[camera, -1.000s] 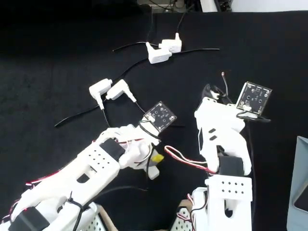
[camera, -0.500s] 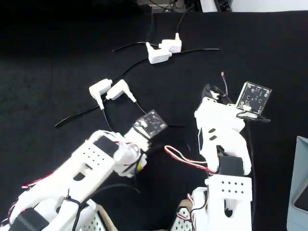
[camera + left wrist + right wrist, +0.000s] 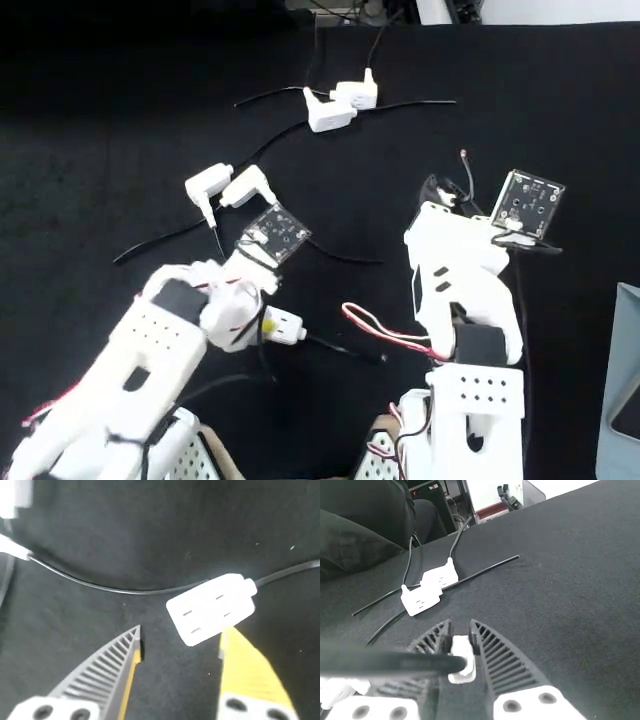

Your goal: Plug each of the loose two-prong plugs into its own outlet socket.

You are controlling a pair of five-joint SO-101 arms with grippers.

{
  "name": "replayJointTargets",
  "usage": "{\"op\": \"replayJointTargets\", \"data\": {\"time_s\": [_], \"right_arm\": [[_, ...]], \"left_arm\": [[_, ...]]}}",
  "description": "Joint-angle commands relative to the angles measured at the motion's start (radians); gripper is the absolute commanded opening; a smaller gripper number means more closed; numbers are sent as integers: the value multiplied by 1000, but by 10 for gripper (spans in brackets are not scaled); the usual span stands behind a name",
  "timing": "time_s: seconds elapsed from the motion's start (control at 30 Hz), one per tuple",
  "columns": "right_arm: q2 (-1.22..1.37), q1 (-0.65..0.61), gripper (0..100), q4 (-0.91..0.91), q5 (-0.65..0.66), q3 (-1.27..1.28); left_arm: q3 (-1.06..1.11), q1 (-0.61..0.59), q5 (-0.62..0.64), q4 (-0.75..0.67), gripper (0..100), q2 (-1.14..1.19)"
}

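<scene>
Near left, left claw (image 3: pixel 181 631): your left arm hangs low over the black table (image 3: pixel 90 120). Its claw is apart, with a ribbed grey finger (image 3: pixel 112 667) on one side and a yellow finger (image 3: pixel 247 672) on the other. It grips nothing.

Just past those tips, near socket (image 3: pixel 212 609): this white outlet block lies flat with its slots facing up, in line with the gap and closer to the yellow finger. You cannot tell from the wrist view whether that finger touches it. From the high view it sits just right of the left wrist, and its black cord (image 3: pixel 345 348) trails away to the right.

Right of centre, right claw (image 3: pixel 460 630): your right arm's claw is clamped together on the held plug (image 3: pixel 461 647), a small white body pinched between the two ribbed fingers. A dark cord crosses close in front of that wrist camera.

Left of centre, left plug (image 3: pixel 210 183) and right plug (image 3: pixel 247 187): these two white plugs lie side by side on the cloth, just beyond your left arm. Each has a thin black lead, and neither claw touches them.

Far centre, far-left socket (image 3: pixel 328 113) and far-right socket (image 3: pixel 357 95): these two white outlet blocks lie touching one another, well apart from both claws. Black cords run off from them across the table.
</scene>
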Motion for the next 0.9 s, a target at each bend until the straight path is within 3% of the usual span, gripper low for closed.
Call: {"op": "replayJointTargets", "data": {"time_s": [0.0, 0.17, 0.4, 0.67, 0.87], "right_arm": [[-10, -12, 15, -21, -5, -4], [-10, -14, 15, -15, 23, -5], [-10, -14, 15, -15, 37, -4], [-10, -14, 15, -20, 37, -2], [-10, -14, 15, -20, 37, -2]], "left_arm": [[-30, 1, -14, 63, 284, -193], [44, 1, -153, 38, 286, -262], [74, -1, -351, -20, 304, -141], [-85, 4, -466, -20, 342, 98], [-168, 76, -477, -40, 342, 253]]}}
